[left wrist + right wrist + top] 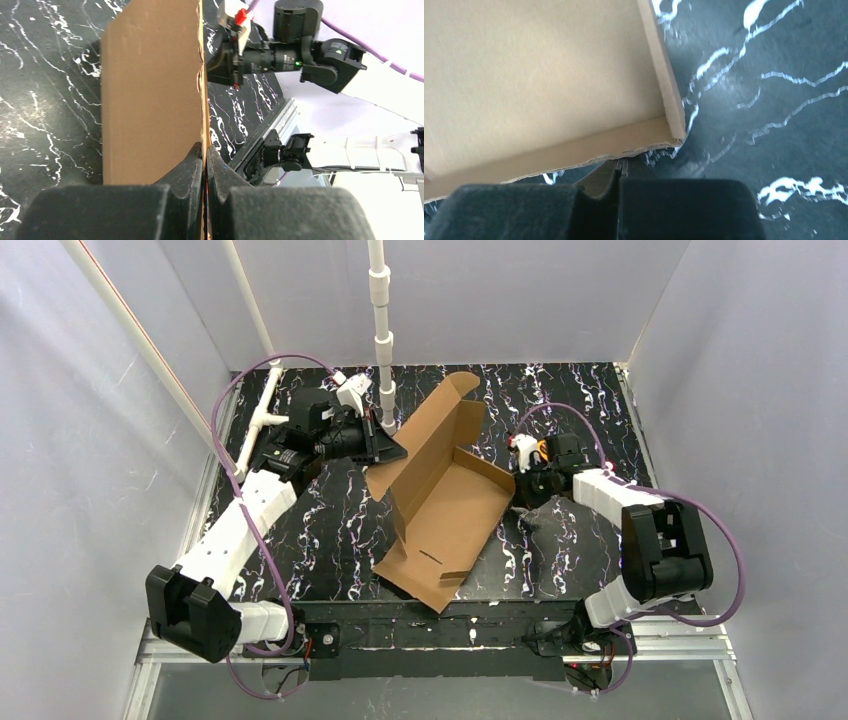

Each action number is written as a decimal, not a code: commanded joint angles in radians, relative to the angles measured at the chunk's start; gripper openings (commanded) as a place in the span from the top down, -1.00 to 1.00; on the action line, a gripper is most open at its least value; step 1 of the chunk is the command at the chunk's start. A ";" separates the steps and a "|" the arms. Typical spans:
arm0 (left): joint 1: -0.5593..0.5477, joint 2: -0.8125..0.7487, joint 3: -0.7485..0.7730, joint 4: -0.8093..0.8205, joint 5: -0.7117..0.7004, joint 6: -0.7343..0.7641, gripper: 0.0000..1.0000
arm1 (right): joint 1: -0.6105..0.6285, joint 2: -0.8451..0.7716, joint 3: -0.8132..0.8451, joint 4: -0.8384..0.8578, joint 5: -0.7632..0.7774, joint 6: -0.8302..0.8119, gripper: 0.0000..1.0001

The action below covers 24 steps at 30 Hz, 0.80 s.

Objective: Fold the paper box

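Top external view – items as they stand:

1. Paper box (450,510) – brown cardboard, partly folded, lying slantwise at the middle of the black marbled table (330,530). Its near end reaches almost to the near edge; a long flap rises at its far end. Side walls stand up along the tray part, and one short slot shows near the near end.

2. My left gripper (395,452) – at the box's far-left edge, beside the foot of a white pipe (380,320). In the left wrist view my fingers (187,165) are pressed together with the thin cardboard edge clamped between them, and the brown panel (150,90) runs away from me.

3. My right gripper (517,490) – at the box's right wall, at its far end. In the right wrist view its fingers are together (620,165) just under the box's corner, with nothing pinched between them; the pale inside of the box (539,75) fills the upper left.
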 commanded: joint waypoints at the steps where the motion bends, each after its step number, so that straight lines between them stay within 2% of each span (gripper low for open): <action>1: -0.025 -0.011 -0.008 0.036 0.078 -0.006 1.00 | 0.053 0.015 0.034 0.246 0.096 0.252 0.97; 5: -0.043 0.016 -0.008 0.040 0.117 -0.001 1.00 | 0.068 0.020 0.010 0.376 0.134 0.294 0.97; 10: -0.046 0.056 -0.009 0.074 0.158 -0.016 1.00 | 0.070 0.017 -0.010 0.398 0.097 0.289 0.96; 15: -0.047 0.109 0.014 0.098 0.176 -0.032 1.00 | 0.070 0.023 -0.005 0.389 0.106 0.269 0.85; 18: -0.046 0.120 0.041 0.068 0.146 -0.008 1.00 | 0.065 0.012 0.012 0.342 0.135 0.234 0.84; 21: -0.046 0.120 0.087 -0.026 0.055 0.061 1.00 | 0.030 -0.029 0.055 0.217 0.136 0.118 0.82; 23: -0.046 0.117 0.107 -0.056 0.008 0.100 1.00 | -0.041 -0.081 0.067 0.138 0.046 0.024 0.80; 24: -0.046 0.116 0.112 -0.061 -0.006 0.115 1.00 | -0.102 -0.111 0.066 0.112 -0.020 -0.009 0.70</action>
